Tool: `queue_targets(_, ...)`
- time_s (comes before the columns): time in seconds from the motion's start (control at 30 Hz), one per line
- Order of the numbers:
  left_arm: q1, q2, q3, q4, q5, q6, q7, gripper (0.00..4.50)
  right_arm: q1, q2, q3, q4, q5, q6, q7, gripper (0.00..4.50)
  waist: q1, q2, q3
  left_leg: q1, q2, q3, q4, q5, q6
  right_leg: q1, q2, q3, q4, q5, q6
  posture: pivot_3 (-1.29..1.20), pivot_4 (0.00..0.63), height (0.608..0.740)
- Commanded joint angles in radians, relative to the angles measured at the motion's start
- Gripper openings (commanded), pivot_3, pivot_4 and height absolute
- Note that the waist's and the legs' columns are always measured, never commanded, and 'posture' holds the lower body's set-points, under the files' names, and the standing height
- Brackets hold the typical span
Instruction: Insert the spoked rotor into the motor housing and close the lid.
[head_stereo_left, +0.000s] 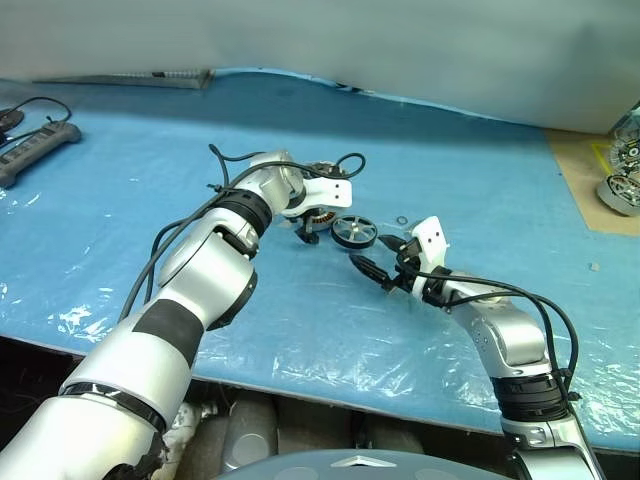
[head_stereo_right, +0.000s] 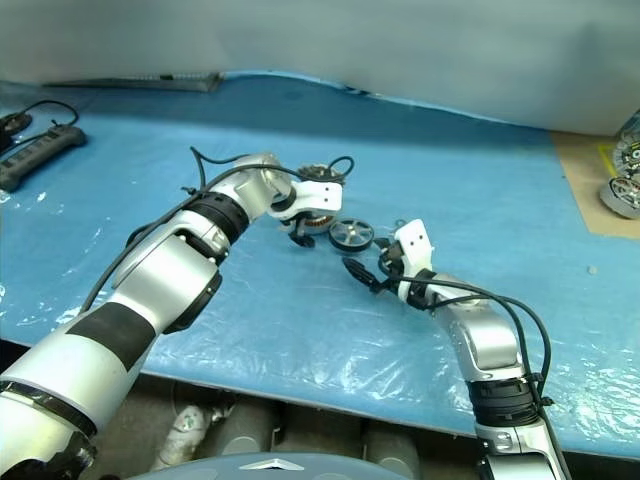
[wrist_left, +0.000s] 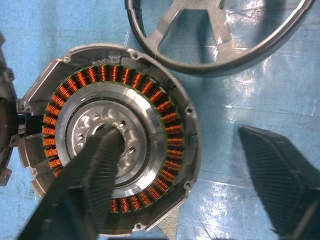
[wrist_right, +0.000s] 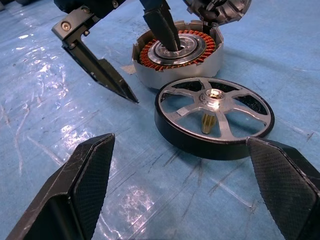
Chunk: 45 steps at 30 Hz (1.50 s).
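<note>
While the left gripper (wrist_right: 135, 60) straddles the motor housing (wrist_right: 177, 50), one finger in its centre, jaws wide, the spoked rotor (wrist_right: 215, 117) lies flat at twelve o'clock just beyond the right gripper's (wrist_right: 200, 190) wide-open fingers, nearer that arm.

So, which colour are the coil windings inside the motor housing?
Copper-orange: the coil windings ring the motor housing inside its silver-grey rim, clearest in the left wrist view.

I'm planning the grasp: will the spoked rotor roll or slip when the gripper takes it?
Lying flat on the blue sheet, the spoked rotor probably won't roll unless tipped onto its rim. Its metal spokes look rigid, so it should not flex. The smooth black rim may slide on the glossy plastic if nudged from one side.
</note>
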<state>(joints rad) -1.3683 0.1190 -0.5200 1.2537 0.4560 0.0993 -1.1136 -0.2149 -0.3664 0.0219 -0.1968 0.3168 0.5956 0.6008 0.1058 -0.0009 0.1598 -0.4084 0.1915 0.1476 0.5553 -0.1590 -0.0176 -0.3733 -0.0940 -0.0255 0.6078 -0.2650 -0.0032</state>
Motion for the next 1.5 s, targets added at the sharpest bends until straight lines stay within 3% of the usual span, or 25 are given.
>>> queue_targets(0.03, 0.003, -0.009, 0.005, -0.017, 0.002, 0.0, -0.007, 2.89, -0.007, -0.009, -0.003, -0.026, 0.005, -0.005, -0.005, 4.5, 0.0, 0.0, 0.0, 0.0, 0.0, 0.0, 0.0, 0.0, 0.0, 0.0, 0.0, 0.0, 0.0, 0.0, 0.0, 0.0, 0.15, 0.74)
queue_targets(0.13, 0.012, -0.01, 0.009, -0.022, -0.001, 0.01, -0.006, 2.05, -0.008, -0.008, -0.001, -0.023, 0.004, -0.007, -0.009, 4.5, 0.001, 0.0, 0.0, 0.001, 0.0, 0.0, -0.001, 0.0, 0.0, 0.001, 0.0, 0.0, -0.001, 0.0, 0.0, 0.0, 0.15, 0.74)
queue_targets(0.47, 0.103, 0.035, 0.011, -0.128, -0.013, 0.097, -0.1, 2.04, -0.008, 0.01, 0.007, -0.021, -0.002, -0.016, -0.034, 4.5, 0.0, 0.0, 0.0, 0.003, 0.0, 0.0, -0.003, 0.0, 0.0, 0.002, -0.001, 0.0, -0.001, -0.002, -0.003, 0.0, 0.15, 0.74)
queue_targets(0.8, 0.369, 0.193, -0.025, -0.726, -0.046, 0.409, -0.308, 2.04, 0.028, 0.043, 0.022, -0.033, -0.005, -0.033, -0.068, 4.5, -0.011, 0.001, -0.001, 0.006, 0.0, 0.001, -0.008, 0.0, 0.001, 0.002, -0.001, 0.001, -0.002, -0.004, -0.006, 0.0, 0.15, 0.74)
queue_targets(1.0, 0.442, 0.254, -0.063, -0.971, -0.06, 0.572, -0.369, 2.04, 0.026, 0.056, 0.029, -0.021, -0.006, -0.047, -0.076, 4.5, -0.012, 0.002, -0.001, 0.006, 0.001, 0.002, -0.009, 0.0, 0.0, 0.002, 0.0, 0.001, -0.002, -0.004, -0.006, 0.0, 0.15, 0.74)
queue_targets(1.47, 0.443, 0.325, -0.137, -1.132, -0.117, 0.777, -0.394, 2.04, 0.027, 0.063, 0.029, -0.003, -0.009, -0.065, -0.081, 4.5, -0.014, 0.007, 0.002, 0.006, 0.001, 0.003, -0.01, 0.0, 0.0, 0.001, 0.002, 0.002, -0.003, -0.004, -0.007, 0.0, 0.15, 0.74)
queue_targets(1.5, 0.44, 0.326, -0.14, -1.137, -0.121, 0.784, -0.393, 2.39, 0.026, 0.063, 0.029, -0.002, -0.009, -0.066, -0.081, 4.5, -0.014, 0.007, 0.002, 0.006, 0.001, 0.003, -0.01, 0.0, 0.0, 0.001, 0.002, 0.002, -0.003, -0.004, -0.007, 0.0, 0.15, 0.74)
